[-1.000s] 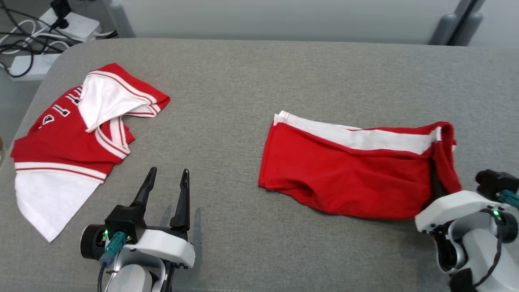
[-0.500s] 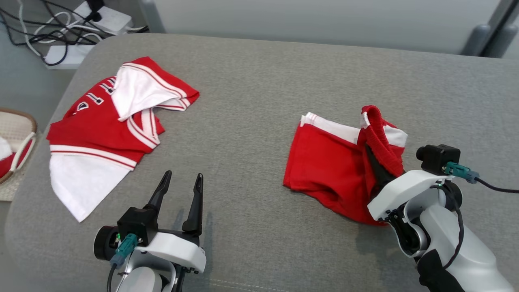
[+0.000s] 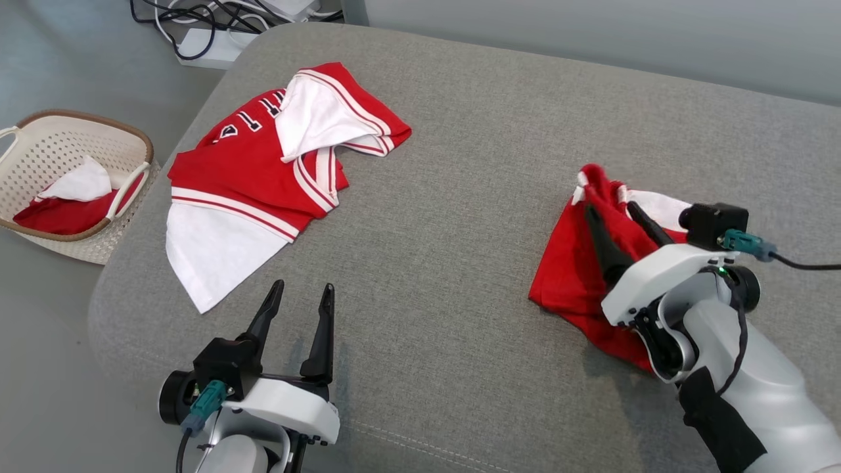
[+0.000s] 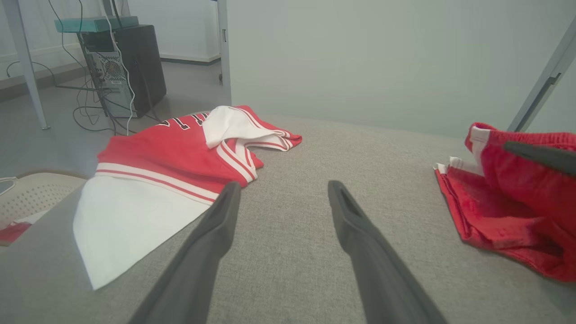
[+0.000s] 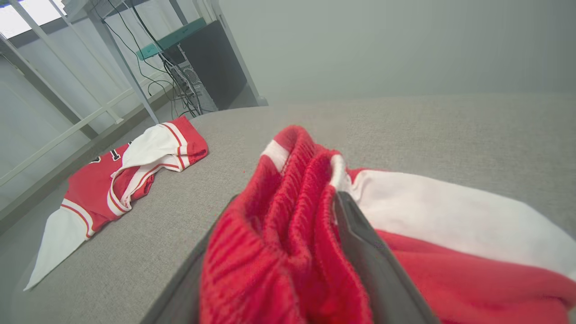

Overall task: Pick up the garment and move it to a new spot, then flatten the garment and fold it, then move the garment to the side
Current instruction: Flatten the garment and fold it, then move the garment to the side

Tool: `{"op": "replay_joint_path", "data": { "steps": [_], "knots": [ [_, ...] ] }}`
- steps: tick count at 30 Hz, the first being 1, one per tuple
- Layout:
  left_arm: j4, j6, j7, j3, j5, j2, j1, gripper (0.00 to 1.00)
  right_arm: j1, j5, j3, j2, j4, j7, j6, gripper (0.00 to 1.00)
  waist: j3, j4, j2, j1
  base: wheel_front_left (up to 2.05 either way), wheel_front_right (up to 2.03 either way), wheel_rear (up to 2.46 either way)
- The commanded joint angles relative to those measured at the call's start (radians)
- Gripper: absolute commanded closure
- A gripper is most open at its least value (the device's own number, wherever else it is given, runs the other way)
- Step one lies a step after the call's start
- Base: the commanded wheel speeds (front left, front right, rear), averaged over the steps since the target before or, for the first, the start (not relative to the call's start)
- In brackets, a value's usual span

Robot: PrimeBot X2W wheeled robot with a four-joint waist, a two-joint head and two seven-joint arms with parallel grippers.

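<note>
The right pincer [image 3: 610, 207], clamped shut a second ago, now stands with fingers parted, the elastic waistband of the red shorts [image 3: 565, 282] bunched between them; the shorts, then spread flat, now lie doubled over at the right of the grey tabletop [image 3: 460, 164]. The left pincer [image 3: 303, 286] hovers wide and empty, unchanged. Black lettering on the red-and-white jersey [image 3: 243, 164] is partly covered and unreadable. The head camera has swung, bringing a basket [image 3: 39, 141] into view
</note>
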Motion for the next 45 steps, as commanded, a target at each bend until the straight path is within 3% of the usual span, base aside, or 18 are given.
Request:
{"op": "replay_joint_path", "data": {
  "steps": [1,4,10,15,19,28,38,45],
  "knots": [
    [-0.026,0.01,-0.006,0.036,-0.001,0.007,-0.013,0.0,-0.03,0.001,0.004,0.012,-0.025,-0.021,0.004,0.0,-0.002,-0.016,-0.0001,0.0,0.0,0.0,0.0],
    [-0.031,0.011,-0.006,0.049,0.009,0.007,-0.013,0.0,-0.055,0.006,-0.03,0.001,-0.096,-0.022,0.004,0.0,-0.009,-0.054,-0.0001,0.0,0.0,0.0,0.0],
    [-0.041,0.002,-0.006,0.065,0.029,0.007,-0.024,0.0,-0.013,-0.046,-0.223,-0.064,-0.321,-0.023,0.004,0.0,-0.029,-0.163,-0.0001,0.0,0.0,0.0,0.0],
    [-0.047,-0.001,-0.006,0.066,0.034,0.007,-0.033,0.0,0.097,-0.093,-0.334,-0.085,-0.363,-0.023,0.004,0.0,-0.031,-0.239,-0.0001,0.0,0.0,0.0,0.0],
    [-0.051,-0.002,-0.006,0.062,0.04,0.007,-0.036,0.0,0.18,-0.135,-0.351,-0.081,-0.342,-0.023,0.004,0.0,-0.022,-0.262,-0.0001,0.0,0.0,0.0,0.0],
    [-0.046,-0.009,-0.006,0.062,0.045,0.007,-0.041,0.0,0.26,-0.142,-0.317,0.006,-0.272,-0.023,0.004,0.0,-0.003,-0.21,-0.0001,0.0,0.0,0.0,0.0],
    [-0.065,-0.007,-0.006,0.058,0.029,0.007,-0.044,0.0,0.215,-0.107,-0.257,0.032,-0.129,-0.023,0.004,0.0,0.014,-0.098,-0.0001,0.0,0.0,0.0,0.0],
    [-0.069,-0.003,-0.006,0.051,0.021,0.007,-0.036,0.0,0.188,-0.043,-0.231,0.051,-0.028,-0.023,0.004,0.0,0.02,-0.059,-0.0001,0.0,0.0,0.0,0.0]
  ]
}}
